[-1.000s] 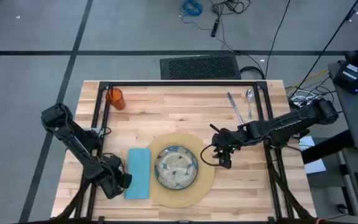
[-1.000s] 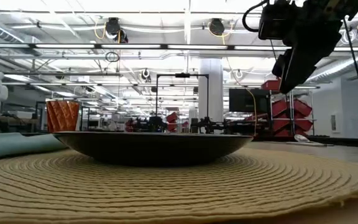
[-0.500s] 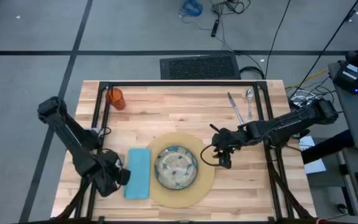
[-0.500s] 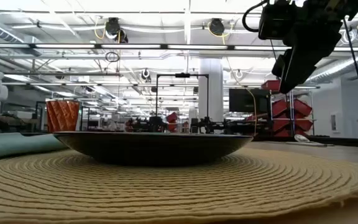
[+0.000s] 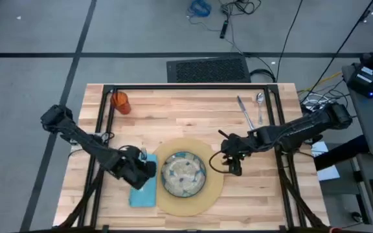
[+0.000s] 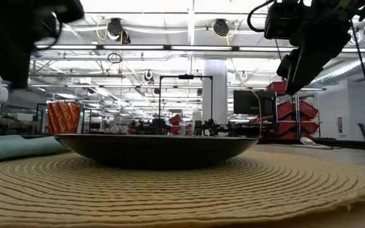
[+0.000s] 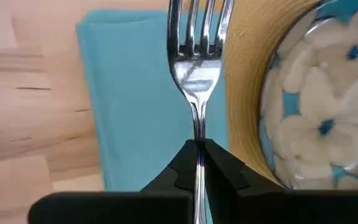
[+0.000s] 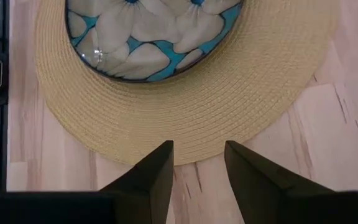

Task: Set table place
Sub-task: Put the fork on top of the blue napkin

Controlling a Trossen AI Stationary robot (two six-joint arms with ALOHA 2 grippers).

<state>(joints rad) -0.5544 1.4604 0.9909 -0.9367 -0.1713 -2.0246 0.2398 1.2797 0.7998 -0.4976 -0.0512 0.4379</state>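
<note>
Steel this thin and polished will be light, stiff and slippery, so we judge our left gripper [image 7: 199,163] does well to pinch the silver fork [image 7: 196,59] by its narrow handle, tines forward, above the folded teal cloth napkin [image 5: 144,180] beside the round woven tan mat [image 5: 214,184] and its blue-and-white flowered plate [image 5: 183,173]. Our right gripper [image 8: 197,163] hangs with its fingers spread over the mat's edge, while the silver knife [image 5: 243,111], silver spoon [image 5: 260,103] and small orange ribbed cup [image 5: 120,102] wait at the far side of the pale butcher-block wooden table [image 5: 180,116].

Bare table [image 5: 173,116] lies open behind the mat [image 5: 215,184]; cup [image 5: 120,102], knife [image 5: 244,111], probably spoon [image 5: 259,103] line its far edge.
</note>
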